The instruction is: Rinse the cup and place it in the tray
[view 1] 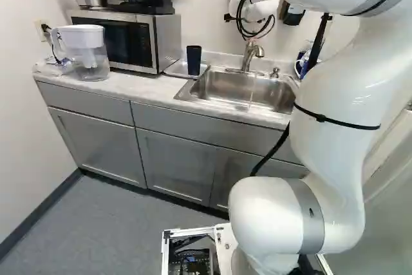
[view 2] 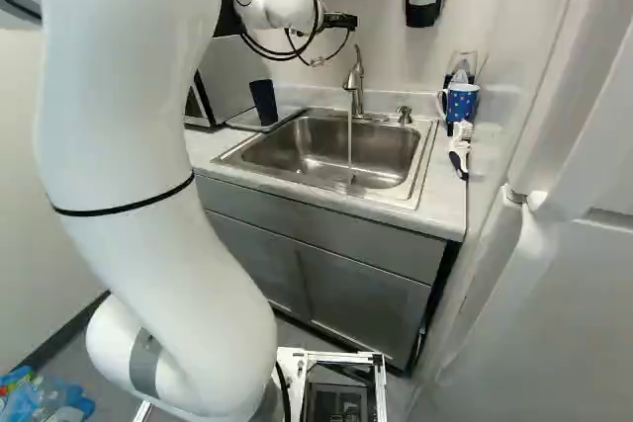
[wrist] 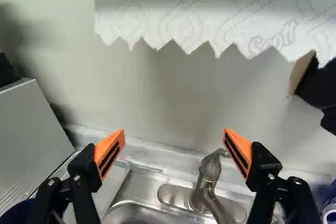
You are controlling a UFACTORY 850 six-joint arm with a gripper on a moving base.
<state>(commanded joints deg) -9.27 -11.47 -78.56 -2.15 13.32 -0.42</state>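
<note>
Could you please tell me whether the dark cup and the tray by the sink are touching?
Touching. The left base view shows the dark cup standing with its lower end on the tray, whose surface extends to either side.

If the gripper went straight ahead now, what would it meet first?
Probably the wall behind the sink, though the faucet looks close to the line of the gripper and depth is unclear.

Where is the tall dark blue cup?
In the left base view, the cup stands on the metal tray, left of the steel sink, beside the silver microwave.
</note>
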